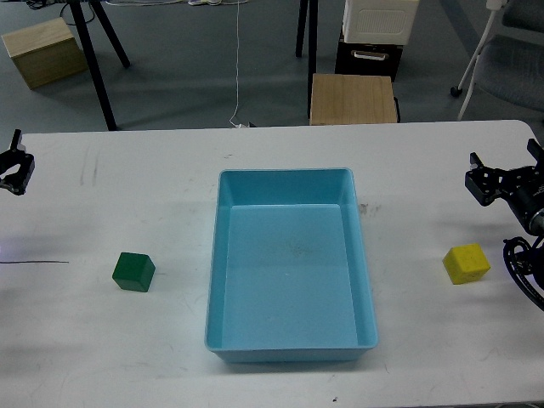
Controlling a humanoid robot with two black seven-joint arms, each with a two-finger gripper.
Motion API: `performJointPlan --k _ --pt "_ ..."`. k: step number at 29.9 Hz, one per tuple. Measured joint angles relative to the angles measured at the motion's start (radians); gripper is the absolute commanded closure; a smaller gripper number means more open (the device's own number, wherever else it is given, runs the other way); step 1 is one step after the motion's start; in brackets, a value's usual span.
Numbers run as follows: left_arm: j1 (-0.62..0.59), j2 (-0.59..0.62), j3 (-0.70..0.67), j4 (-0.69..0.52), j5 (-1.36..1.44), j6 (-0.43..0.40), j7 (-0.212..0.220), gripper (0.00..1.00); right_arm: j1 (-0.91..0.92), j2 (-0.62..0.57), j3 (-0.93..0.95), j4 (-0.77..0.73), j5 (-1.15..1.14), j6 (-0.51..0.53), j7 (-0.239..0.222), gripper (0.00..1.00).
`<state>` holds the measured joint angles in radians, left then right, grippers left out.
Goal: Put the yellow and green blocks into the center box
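Observation:
A green block [133, 271] sits on the white table [102, 340], left of the light blue box [291, 347], which stands empty in the middle. A yellow block [467, 263] sits on the table right of the box. My left gripper [14, 170] is at the left edge of the view, well up and left of the green block, mostly cut off. My right gripper [503, 160] hovers at the right edge, well above and behind the yellow block, its two fingers spread apart and empty.
Beyond the table's far edge stand a wooden stool [353, 98], a black tripod leg [95, 64], a wooden box [42, 51] and a chair base [484, 51]. A thin dark line [34, 262] lies on the table at the left.

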<state>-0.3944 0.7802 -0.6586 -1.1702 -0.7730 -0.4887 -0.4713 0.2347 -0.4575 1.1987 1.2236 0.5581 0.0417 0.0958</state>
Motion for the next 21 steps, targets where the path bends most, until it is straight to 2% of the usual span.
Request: performJointPlan --k 5,12,21 --pt "-0.006 0.001 -0.001 0.0 0.0 0.0 0.002 0.0 -0.001 -0.01 -0.003 0.002 -0.004 0.001 0.003 0.0" --pt "-0.007 0.002 -0.002 0.0 -0.004 0.0 0.031 0.0 -0.001 -0.012 -0.003 0.004 -0.006 0.002 0.005 0.0" --pt "-0.004 0.001 -0.003 0.0 -0.002 0.0 0.029 0.0 0.0 -0.012 -0.008 0.004 -0.007 0.003 0.006 0.0"
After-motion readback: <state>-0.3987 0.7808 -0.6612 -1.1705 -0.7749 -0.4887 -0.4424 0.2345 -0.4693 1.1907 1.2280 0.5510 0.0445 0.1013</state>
